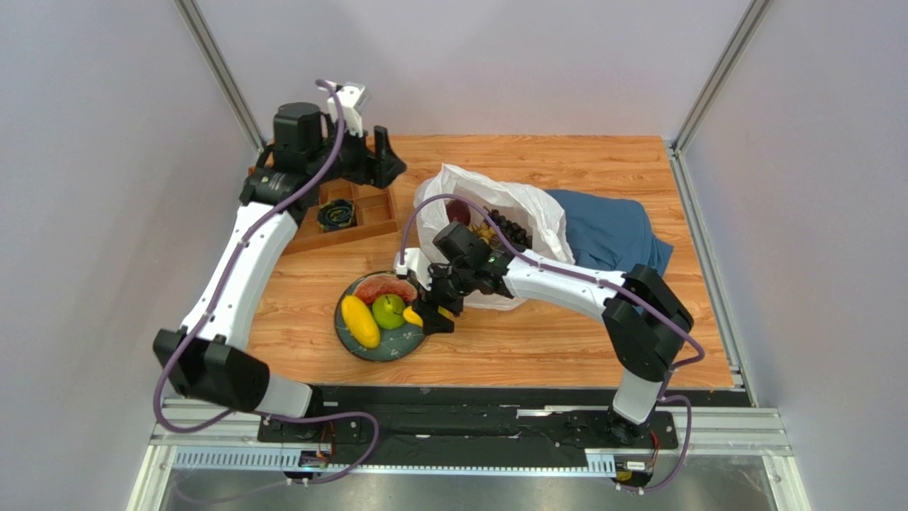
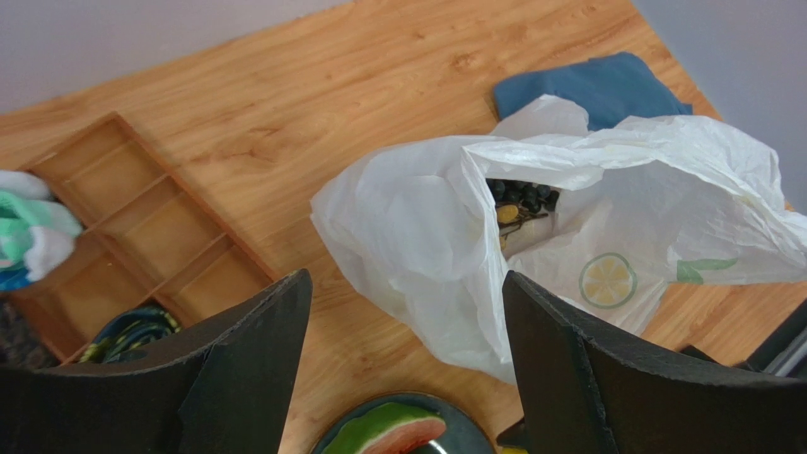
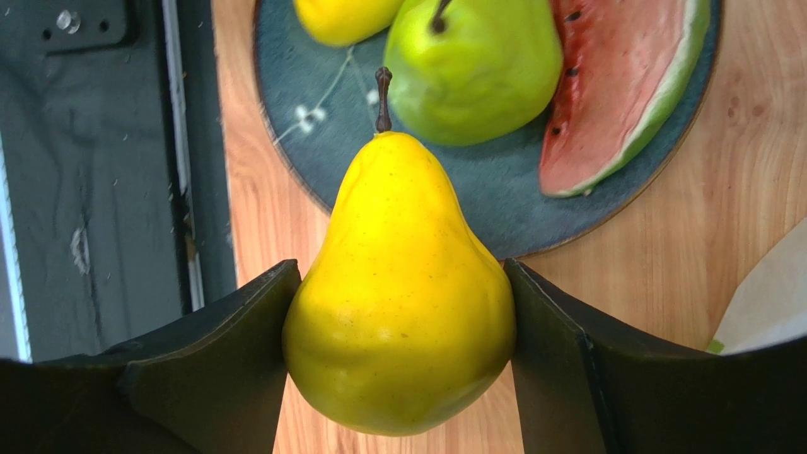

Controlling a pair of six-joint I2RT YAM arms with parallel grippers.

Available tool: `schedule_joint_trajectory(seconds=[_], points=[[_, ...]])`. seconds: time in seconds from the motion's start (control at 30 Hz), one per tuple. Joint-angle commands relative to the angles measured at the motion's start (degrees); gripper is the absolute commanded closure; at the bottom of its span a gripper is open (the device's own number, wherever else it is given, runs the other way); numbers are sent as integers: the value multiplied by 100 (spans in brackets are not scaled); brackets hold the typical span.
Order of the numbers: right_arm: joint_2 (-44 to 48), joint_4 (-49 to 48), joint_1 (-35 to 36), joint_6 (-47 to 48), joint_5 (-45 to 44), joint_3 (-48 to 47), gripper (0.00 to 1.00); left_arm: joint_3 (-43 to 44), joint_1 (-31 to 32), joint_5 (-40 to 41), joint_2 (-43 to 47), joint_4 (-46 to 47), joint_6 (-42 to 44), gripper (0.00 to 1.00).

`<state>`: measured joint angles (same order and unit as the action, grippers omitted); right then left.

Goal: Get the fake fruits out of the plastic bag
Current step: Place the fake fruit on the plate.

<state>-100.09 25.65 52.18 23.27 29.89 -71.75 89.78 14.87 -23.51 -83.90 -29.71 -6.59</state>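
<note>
The white plastic bag (image 1: 501,218) lies open mid-table, with dark grapes (image 2: 523,195) and a dark red fruit (image 1: 458,210) showing in its mouth. My right gripper (image 3: 403,274) is shut on a yellow pear (image 3: 403,312), held over the right rim of the dark plate (image 1: 396,343). A watermelon slice (image 1: 386,287), a mango (image 1: 359,320) and a green fruit (image 1: 389,311) rest on that plate. Back left, my left gripper (image 1: 389,160) hangs open and empty above the table, facing the bag (image 2: 426,227).
A wooden compartment tray (image 1: 346,218) stands at the back left under the left arm, with a dark coiled item (image 1: 339,214) in one section. A dark blue cloth (image 1: 607,234) lies just right of the bag. The table's black front edge (image 3: 104,189) is some way from the pear.
</note>
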Motion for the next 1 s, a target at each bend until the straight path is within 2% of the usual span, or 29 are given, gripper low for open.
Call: schedule_joint_trajectory(seconds=[0.0,0.23,0.43,0.63,0.8,0.9,0.97], points=[[-247,-938,-15,-795,26,-559,51,-452,-221,-101,655,106,211,18],[-862,-1141,-41,-1359,8,-920,49,-1014,-564,-259,954,97,106,18],[-1118,-1185,-156,-1877,-18,-877,46,-971,-573,-435,805,212,-123,19],[-1126,-1510,-156,-2239,-80,-577,39,-892,-573,-515,603,282,-193,19],[-1267,-1589,-156,-2292,-176,-674,32,-980,-573,-550,585,335,-237,19],[-1355,-1581,-156,-2292,-264,-727,25,-1050,-565,-558,585,361,-220,19],[-1399,-1493,-156,-2204,-264,-762,17,-1059,-573,-558,603,344,-211,20]])
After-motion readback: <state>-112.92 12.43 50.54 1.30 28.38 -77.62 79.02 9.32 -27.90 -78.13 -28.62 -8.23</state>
